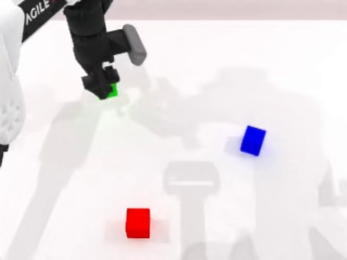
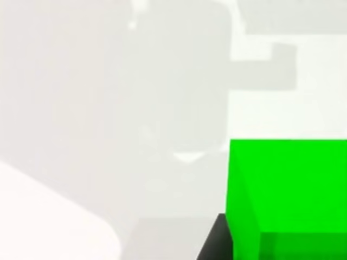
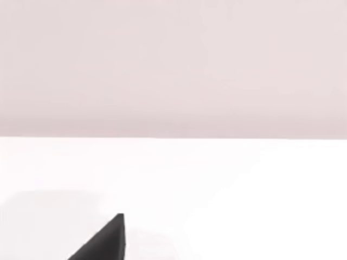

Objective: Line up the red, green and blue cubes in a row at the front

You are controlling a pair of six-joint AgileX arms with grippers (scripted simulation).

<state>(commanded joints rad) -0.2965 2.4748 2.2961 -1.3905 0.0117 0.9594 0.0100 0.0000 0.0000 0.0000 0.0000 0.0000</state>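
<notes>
The green cube (image 1: 112, 91) is at the back left of the table, mostly hidden under my left gripper (image 1: 101, 85), which is shut on it. In the left wrist view the green cube (image 2: 287, 189) fills the space beside one dark finger (image 2: 217, 244) and presses against it. The blue cube (image 1: 253, 140) rests right of centre. The red cube (image 1: 138, 222) sits near the front, left of centre. My right gripper (image 3: 287, 254) is out of the top view; its wrist view shows one dark fingertip (image 3: 105, 241) over bare table, nothing held.
The white table (image 1: 217, 65) carries only grey shadows of the arms between the cubes. The left arm's black wrist and grey camera housing (image 1: 134, 44) hang over the back left. The table's far edge (image 3: 173, 136) meets a pale wall.
</notes>
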